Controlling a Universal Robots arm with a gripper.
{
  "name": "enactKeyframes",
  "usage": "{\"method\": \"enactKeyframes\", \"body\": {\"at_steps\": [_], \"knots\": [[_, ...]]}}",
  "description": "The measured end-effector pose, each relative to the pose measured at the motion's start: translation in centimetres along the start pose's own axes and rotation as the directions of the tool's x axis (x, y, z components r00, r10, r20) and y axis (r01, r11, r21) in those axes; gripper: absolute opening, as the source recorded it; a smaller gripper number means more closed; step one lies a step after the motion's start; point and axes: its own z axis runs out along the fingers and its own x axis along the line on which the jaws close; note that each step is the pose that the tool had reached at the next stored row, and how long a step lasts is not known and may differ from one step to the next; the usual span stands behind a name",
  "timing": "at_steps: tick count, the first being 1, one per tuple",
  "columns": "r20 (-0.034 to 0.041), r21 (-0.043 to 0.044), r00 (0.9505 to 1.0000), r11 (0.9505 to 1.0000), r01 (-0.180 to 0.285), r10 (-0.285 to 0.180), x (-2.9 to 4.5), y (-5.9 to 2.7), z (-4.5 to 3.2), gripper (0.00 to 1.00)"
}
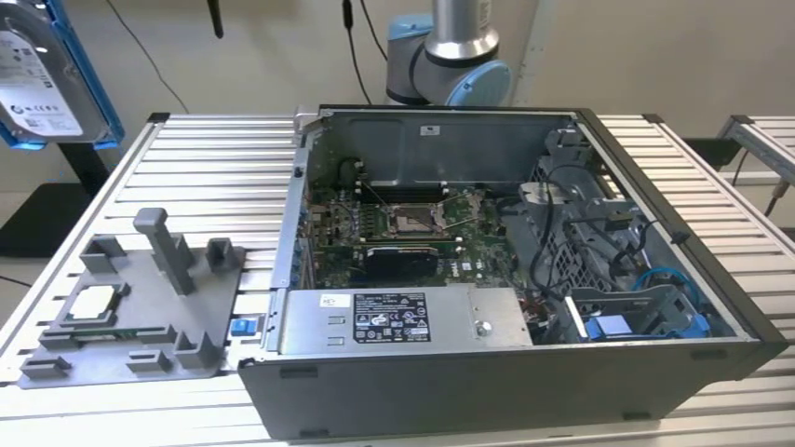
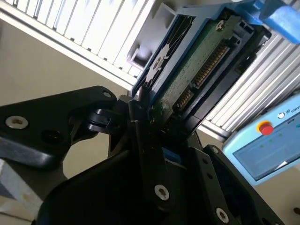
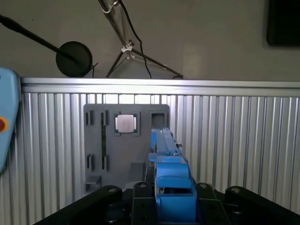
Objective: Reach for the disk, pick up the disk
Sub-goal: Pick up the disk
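The disk, a silver drive with a white label in a bright blue frame, hangs in the air at the exterior view's upper left, above the slatted table. In the second wrist view my gripper is shut on the disk, whose green circuit-board side and connector face the camera. The first wrist view shows the blue frame edge of the disk rising from between my black gripper jaws, above the grey fixture plate.
An open computer case stands in the middle of the slatted table. A grey fixture plate with upright posts holds a small square chip. The arm's base is behind the case. A light-blue pendant lies beside the table.
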Motion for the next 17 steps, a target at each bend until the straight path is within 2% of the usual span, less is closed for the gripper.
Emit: {"method": "enactKeyframes", "body": {"at_steps": [6, 9, 13, 17], "knots": [[-0.0001, 0.0018, 1.0, 1.0, 0.0, 0.0, -0.05, -0.04, -2.42, 0.0], [-0.0001, 0.0026, 1.0, 1.0, 0.0, 0.0, -0.07, -0.06, -3.36, 0.0], [0.0, 0.0042, 1.0, 1.0, 0.0, 0.0, -0.09, -0.08, -4.07, 0.0], [0.0, 0.0044, 1.0, 1.0, 0.0, 0.0, -0.09, -0.07, -4.09, 0.0]]}}
